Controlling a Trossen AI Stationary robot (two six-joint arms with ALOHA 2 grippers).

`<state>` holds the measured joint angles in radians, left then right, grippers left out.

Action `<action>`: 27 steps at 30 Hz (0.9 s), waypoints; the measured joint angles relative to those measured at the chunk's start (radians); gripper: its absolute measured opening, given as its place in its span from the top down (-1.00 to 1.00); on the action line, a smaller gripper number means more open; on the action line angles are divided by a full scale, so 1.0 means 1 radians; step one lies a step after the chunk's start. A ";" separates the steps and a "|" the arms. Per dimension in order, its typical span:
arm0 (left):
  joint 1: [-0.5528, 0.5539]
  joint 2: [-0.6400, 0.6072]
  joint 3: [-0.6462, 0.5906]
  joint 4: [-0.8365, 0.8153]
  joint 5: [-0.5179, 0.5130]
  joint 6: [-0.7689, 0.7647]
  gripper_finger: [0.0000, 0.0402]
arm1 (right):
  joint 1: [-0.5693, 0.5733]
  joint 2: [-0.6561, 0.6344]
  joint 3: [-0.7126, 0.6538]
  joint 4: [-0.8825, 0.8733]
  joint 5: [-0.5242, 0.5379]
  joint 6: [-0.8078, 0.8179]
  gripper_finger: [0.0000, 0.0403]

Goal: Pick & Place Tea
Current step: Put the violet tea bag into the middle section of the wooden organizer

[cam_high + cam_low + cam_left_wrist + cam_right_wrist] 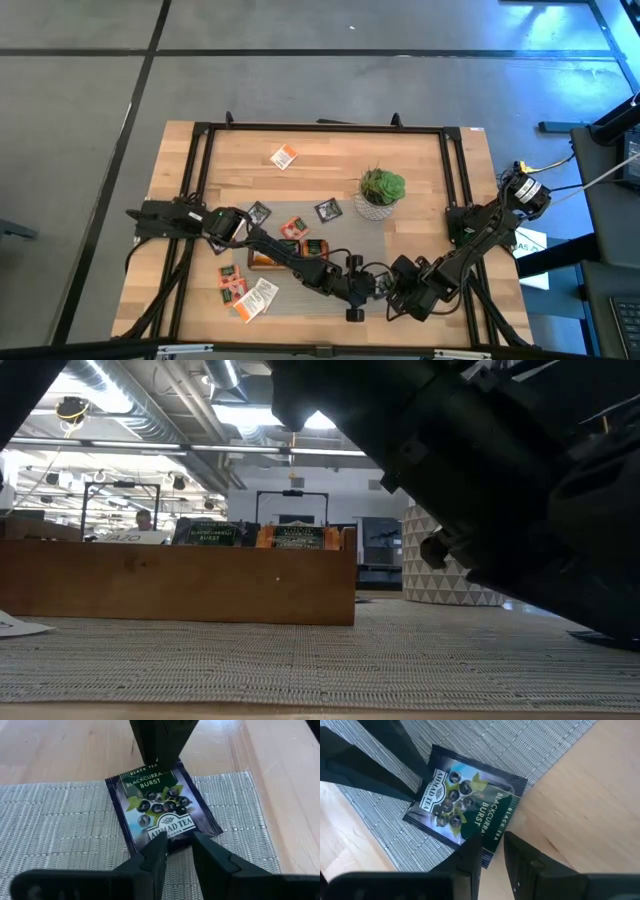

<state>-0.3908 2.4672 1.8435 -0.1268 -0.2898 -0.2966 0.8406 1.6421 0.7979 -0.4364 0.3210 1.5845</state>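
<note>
A dark blue blackcurrant tea sachet [160, 805] lies face up at the grey woven mat [60, 825], between my two grippers near the table's front edge. My left gripper [177, 845] is part open at the sachet's logo end. My right gripper [492, 845] is part open over its opposite end. In the high view the two grippers meet, left [357, 290] and right [392, 290]. The wooden tray [180, 580] stands on the mat behind them, with sachets [210, 535] upright in it. My left gripper is at the sachet's lower edge [175, 837], below the logo and about mid-edge, with its two fingers apart, slanting down from the table's left. The sachet lies flat; I cannot tell whether it touches the mat. My right gripper is over the sachet's top edge [495, 832], by the words "black tea" and toward one corner, with its two fingers apart. It comes steeply from above on the table's right side. Seen from the left wrist, its fingers [160, 745] cover that edge.
Loose sachets lie on the table: an orange-and-white one [285, 156] at the back, dark ones [328, 210] [259, 212] mid-table, and several [250, 295] at the front left. The potted plant [382, 190] stands right of centre. A black frame [320, 128] borders the table.
</note>
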 joint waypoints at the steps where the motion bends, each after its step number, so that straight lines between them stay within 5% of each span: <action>1: 0.000 0.000 0.000 -0.001 -0.001 0.000 0.56 | 0.000 0.000 0.000 -0.002 0.000 0.000 0.59; 12: -0.010 0.000 0.000 -0.036 0.012 -0.008 0.56 | 0.031 -0.056 0.000 -0.095 0.075 -0.008 0.59; 20: -0.015 0.001 -0.001 -0.048 0.013 -0.023 0.56 | 0.032 -0.061 0.000 -0.082 0.029 -0.001 0.58; 27: -0.015 0.001 -0.002 -0.048 0.016 -0.024 0.56 | 0.032 -0.061 0.000 -0.076 0.031 0.004 0.26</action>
<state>-0.4061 2.4683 1.8412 -0.1753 -0.2741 -0.3202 0.8726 1.5806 0.7982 -0.5125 0.3519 1.5890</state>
